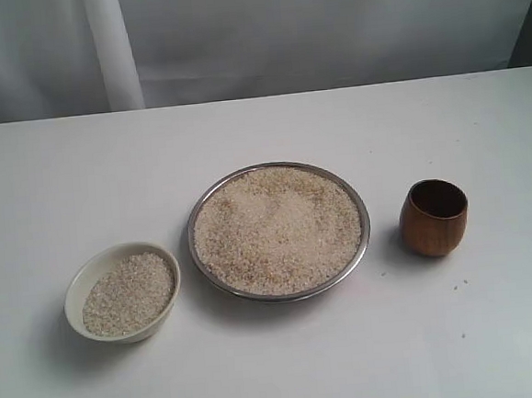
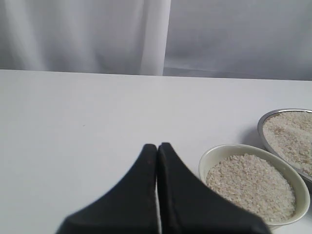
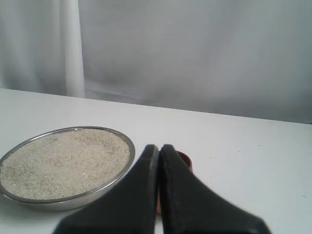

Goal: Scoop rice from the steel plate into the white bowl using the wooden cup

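Three dishes in a loose row on a white bench (image 1: pixel 260 126), with a pale curtain (image 1: pixel 326 28) hanging behind at 12 o'clock.

At centre, the steel plate (image 1: pixel 285 298): wide, shallow, shiny-rimmed, covered almost edge to edge by a flat layer of rice (image 1: pixel 278 230).

At about 8 o'clock from the plate, just beside it but not touching, the white bowl (image 1: pixel 72 297): small, thick-rimmed, filled with the same pale grains nearly to the brim.

At 3 o'clock from the plate, a little apart from it, the wooden cup (image 1: pixel 434 227): upright, reddish-brown, mouth up, dark inside.

Left fingers (image 2: pixel 141 180): black, pressed together with only a thin seam between them, pinching nothing, poised over bare bench near the white bowl without touching it.

Right fingers (image 3: pixel 141 185): black, likewise pressed together, gripping nothing, with a sliver of the wooden cup's rim showing just past their tips and the steel plate lying alongside.
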Controlling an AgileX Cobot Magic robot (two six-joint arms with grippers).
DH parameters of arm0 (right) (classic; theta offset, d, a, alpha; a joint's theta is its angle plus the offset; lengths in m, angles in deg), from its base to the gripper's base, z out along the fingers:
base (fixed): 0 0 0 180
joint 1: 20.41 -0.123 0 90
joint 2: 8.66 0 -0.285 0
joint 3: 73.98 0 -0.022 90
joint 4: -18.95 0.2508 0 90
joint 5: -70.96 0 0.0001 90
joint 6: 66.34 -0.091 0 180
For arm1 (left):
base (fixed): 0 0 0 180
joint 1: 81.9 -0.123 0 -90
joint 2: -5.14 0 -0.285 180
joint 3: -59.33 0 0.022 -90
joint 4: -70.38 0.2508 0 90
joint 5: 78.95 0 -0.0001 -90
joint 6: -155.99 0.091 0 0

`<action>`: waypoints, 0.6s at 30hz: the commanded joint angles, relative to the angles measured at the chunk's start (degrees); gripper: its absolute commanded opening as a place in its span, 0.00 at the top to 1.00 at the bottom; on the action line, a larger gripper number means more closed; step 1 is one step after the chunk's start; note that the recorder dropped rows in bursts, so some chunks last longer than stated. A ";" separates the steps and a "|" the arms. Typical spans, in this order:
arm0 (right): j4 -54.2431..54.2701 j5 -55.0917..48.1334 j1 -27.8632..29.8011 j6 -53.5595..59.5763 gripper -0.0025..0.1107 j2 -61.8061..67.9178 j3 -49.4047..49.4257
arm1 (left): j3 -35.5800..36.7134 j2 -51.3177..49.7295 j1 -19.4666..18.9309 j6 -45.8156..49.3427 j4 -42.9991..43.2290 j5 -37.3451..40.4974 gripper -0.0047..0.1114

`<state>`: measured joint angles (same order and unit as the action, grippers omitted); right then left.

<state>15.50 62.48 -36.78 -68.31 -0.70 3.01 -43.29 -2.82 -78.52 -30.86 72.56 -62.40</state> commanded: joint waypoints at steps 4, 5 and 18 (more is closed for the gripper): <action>-0.42 0.06 0.40 -0.23 0.98 -0.17 0.23 | -0.16 0.17 0.24 -0.08 -0.28 -0.19 0.96; -0.42 0.06 0.40 -0.23 0.98 -0.17 0.23 | -0.16 0.17 0.24 -0.08 -0.28 -0.19 0.96; 2.58 -3.60 0.40 -0.23 0.98 1.02 -7.09 | -0.16 0.17 0.24 -0.20 -0.28 -0.19 0.96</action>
<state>17.44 59.78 -36.78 -68.31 -0.70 0.26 -43.29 -2.82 -78.52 -30.86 72.56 -62.40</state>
